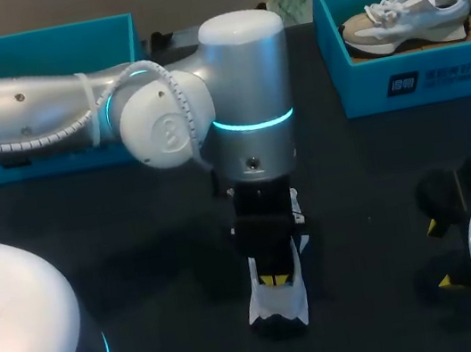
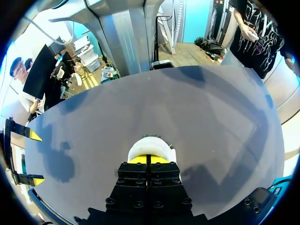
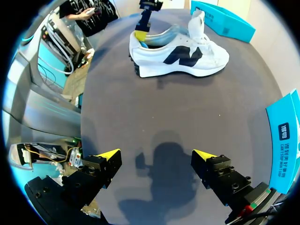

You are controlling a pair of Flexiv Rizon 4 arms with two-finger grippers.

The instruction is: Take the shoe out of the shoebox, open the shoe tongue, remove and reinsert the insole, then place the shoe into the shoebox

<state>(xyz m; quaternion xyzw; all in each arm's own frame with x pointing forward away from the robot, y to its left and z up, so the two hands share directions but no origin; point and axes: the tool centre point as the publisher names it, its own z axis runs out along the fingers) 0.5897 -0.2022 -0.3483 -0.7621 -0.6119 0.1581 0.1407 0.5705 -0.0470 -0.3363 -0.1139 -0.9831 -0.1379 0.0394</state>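
One white shoe with dark side logo, left fingers together at its heel, right fingers apart.

The left arm is lying across the upper left of the frame, and its wrist is standing over the middle, blocking the way down onto the shoe from above. The left gripper is sitting at the shoe's heel opening with its fingers together, crowding that end. The shoe's long side is lying exposed toward the spread right gripper, with bare table running between them. At upper left the left box is fencing the far edge. At upper right the right box is doing the same, with a second shoe filling it.
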